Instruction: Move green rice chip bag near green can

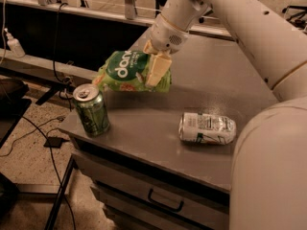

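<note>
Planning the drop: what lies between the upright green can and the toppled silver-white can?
Bare grey tabletop, in the camera view. The gripper, jaws shut on the light-green crinkly chip bag, hangs behind the green metal can.

Two cans are on the worktop [144,133]: one green can [91,111] upright at the front-left corner, and one silver-white can [207,128] lying near the front edge. One green rice chip bag [122,72] hangs clamped in the jaws of the one gripper [154,72] above the left edge.

The white arm slants down from the upper right; its gripper [154,74], left of centre, pinches the green rice chip bag [121,72].
</note>
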`<action>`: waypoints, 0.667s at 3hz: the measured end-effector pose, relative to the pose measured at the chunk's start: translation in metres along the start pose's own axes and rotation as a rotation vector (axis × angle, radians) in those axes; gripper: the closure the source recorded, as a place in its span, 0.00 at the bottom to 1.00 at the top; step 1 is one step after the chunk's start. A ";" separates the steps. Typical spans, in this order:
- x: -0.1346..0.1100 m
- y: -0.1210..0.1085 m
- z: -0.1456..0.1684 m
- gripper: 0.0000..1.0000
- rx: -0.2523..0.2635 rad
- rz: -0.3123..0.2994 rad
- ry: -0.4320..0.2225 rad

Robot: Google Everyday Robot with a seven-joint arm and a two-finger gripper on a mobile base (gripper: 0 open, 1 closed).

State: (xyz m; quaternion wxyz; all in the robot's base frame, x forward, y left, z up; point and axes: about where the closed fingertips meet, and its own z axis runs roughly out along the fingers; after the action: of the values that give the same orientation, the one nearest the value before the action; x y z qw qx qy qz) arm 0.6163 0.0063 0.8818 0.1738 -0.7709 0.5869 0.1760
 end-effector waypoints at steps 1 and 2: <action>-0.010 -0.005 0.011 1.00 -0.017 -0.005 -0.005; -0.022 -0.005 0.021 0.97 -0.031 -0.010 -0.006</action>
State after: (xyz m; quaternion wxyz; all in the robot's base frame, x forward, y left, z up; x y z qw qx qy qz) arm 0.6139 0.0361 0.8739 0.1643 -0.7761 0.5796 0.1865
